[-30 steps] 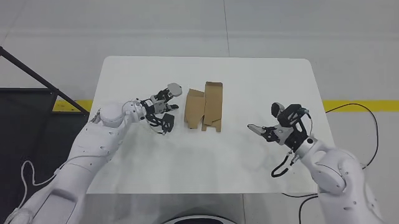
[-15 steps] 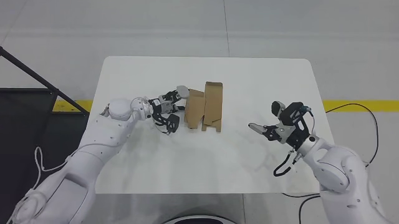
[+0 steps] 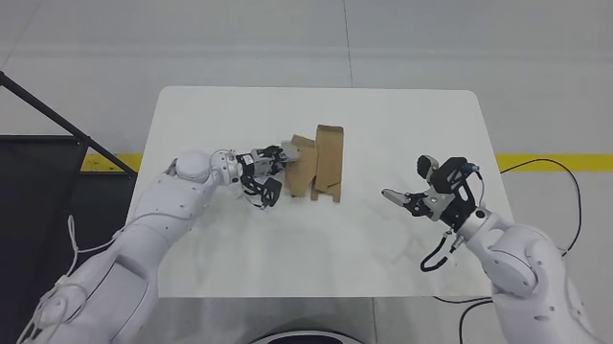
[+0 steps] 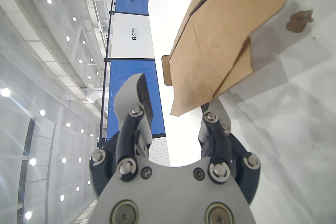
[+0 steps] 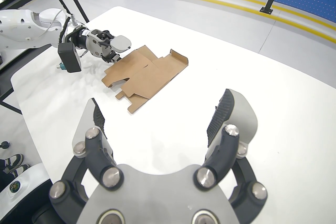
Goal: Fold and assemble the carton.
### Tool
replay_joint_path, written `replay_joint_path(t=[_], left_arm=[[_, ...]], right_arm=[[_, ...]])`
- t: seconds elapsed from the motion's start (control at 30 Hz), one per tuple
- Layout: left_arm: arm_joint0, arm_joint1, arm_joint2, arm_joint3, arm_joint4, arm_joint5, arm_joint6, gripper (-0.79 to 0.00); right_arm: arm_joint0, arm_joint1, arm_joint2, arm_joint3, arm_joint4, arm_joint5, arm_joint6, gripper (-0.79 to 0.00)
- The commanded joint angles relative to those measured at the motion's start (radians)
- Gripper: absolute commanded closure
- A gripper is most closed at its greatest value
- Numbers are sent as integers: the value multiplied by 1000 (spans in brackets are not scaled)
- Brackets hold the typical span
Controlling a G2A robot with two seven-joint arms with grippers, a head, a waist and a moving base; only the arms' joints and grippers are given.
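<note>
While carton [image 3: 316,164] rests on table [image 3: 402,119], left fingers [image 4: 134,99] wide astride its edge, right fingers [image 5: 229,114] wide, scrap [image 4: 299,21] nearby.

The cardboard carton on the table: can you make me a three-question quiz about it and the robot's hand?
1. Where is the carton?
A. on the floor
B. lying on the white table
C. on a shelf

2. What colour is it?
A. brown
B. blue
C. green

3. How is the right gripper?
A. shut on the carton
B. shut on nothing
C. open, holding nothing

Answers: B, it lies near the table's middle; A, it is plain brown cardboard; C, its fingers stand wide apart over bare table, away from the carton.
</note>
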Motion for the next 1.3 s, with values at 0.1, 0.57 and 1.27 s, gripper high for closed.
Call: replay_joint_path(t=[0.1, 0.57, 1.27], left_arm=[[-16, -16, 22, 30, -1, 2, 3, -305], [-19, -29, 22, 78, -70, 158, 105, 0], [229, 110, -140, -298, -96, 409, 175, 0]], right_arm=[[-1, 3, -1, -6, 6, 3, -1, -785], [50, 10, -27, 47, 128, -47, 68, -785], [205, 7, -158, 200, 437, -39, 277, -785]])
